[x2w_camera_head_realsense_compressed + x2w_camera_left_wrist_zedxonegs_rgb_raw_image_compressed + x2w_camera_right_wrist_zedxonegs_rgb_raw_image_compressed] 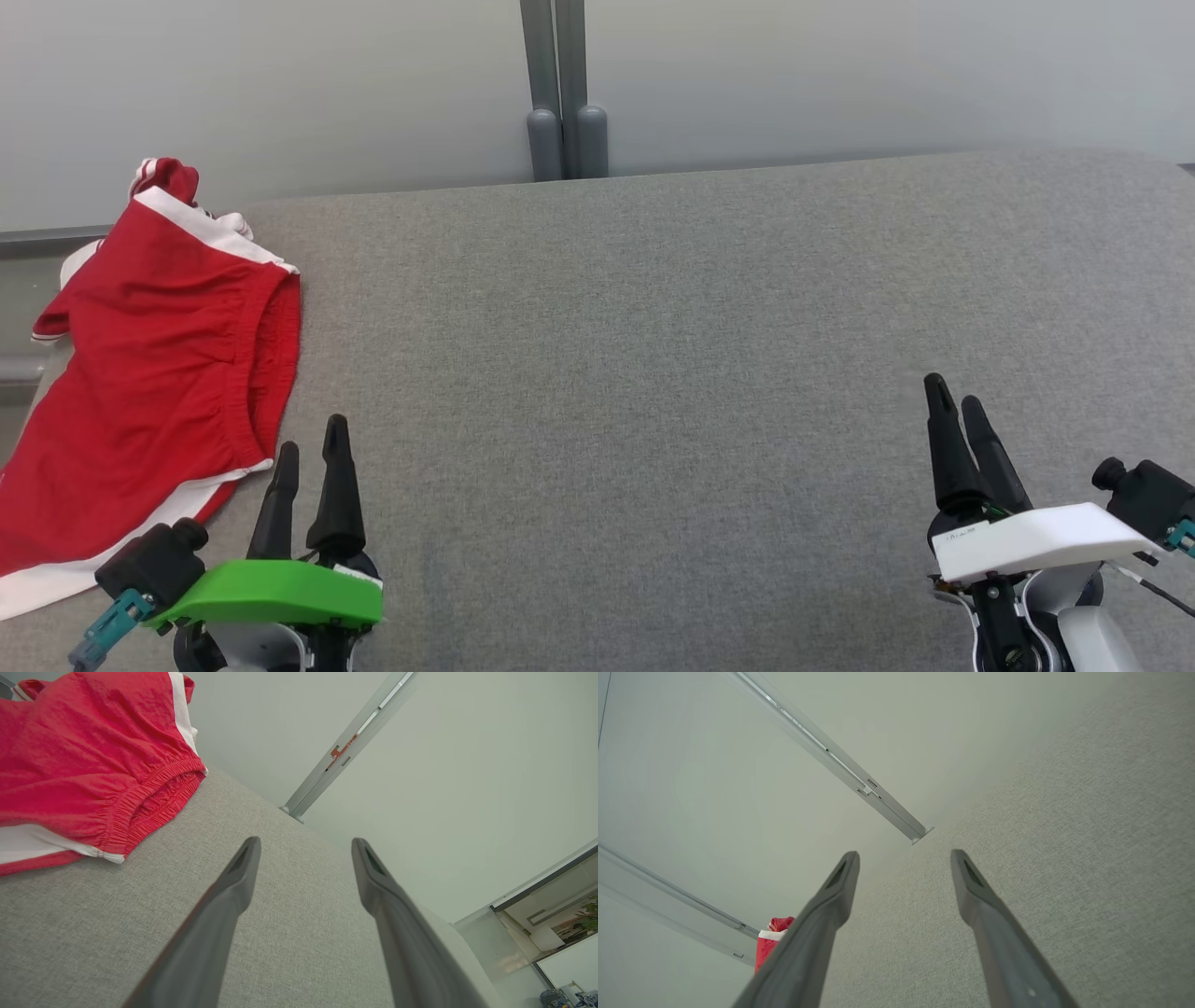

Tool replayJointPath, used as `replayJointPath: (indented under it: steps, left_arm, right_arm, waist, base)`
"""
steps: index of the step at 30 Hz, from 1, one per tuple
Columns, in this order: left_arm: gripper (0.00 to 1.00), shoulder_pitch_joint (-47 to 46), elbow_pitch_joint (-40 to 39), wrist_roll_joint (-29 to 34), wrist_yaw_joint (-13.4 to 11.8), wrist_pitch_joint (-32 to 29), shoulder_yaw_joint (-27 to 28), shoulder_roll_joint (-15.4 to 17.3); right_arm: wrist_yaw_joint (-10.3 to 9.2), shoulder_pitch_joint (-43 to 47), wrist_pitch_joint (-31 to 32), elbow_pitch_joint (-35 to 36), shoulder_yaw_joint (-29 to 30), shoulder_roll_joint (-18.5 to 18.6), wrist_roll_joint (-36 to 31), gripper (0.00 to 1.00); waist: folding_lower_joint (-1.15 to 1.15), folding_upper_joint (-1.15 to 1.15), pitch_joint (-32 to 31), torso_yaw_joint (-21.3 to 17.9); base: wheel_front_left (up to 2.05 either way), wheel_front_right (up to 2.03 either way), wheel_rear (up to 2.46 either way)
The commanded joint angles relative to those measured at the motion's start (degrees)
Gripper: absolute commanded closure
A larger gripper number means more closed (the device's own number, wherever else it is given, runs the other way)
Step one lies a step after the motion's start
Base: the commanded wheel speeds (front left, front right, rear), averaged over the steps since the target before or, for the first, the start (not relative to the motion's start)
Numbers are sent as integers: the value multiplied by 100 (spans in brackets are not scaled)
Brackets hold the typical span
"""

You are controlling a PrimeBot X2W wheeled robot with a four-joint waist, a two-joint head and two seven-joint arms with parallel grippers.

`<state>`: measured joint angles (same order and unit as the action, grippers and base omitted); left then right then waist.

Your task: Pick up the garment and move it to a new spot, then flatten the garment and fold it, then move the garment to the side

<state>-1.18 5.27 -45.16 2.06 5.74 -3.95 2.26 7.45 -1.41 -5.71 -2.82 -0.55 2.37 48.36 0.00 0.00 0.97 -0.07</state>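
Two sets of jaws hover low over the desk (653, 392), both spread wide and holding nothing. The left jaws sit just right of the shorts (159, 373), level with their near white hem, and their long, dark, tapered fingers (336, 485) point away from the robot. The right jaws are well apart from the shorts, far to their right, so I judge the left arm is the one to reach. The shorts lie crumpled, with their long axis running near to far and leaning slightly right. The gathered elastic waistband faces right, and the left side seems to drape off the desk's edge. Their cloth looks thin, soft and red, with white side stripes. Coarse grey weave covers the desk. Beyond and right of the shorts, a smooth grey post (565, 93) stands against the pale wall.
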Motion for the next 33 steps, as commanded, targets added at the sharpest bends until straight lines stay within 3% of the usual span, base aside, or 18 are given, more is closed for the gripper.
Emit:
replayJointPath:
  steps: [1,33]
  left_arm:
    - [0,-12,-60,237,-26,62,-25,46]
    - [0,155,152,2050,-202,533,-272,65]
  right_arm:
    - [3,0,-64,98,-39,34,-220,0]
    - [4,128,-537,-29,-351,50,-2378,0]
  waist:
    - [0,0,0,0]
    - [0,0,-22,2]
  base:
    - [0,0,0]
    - [0,0,0]
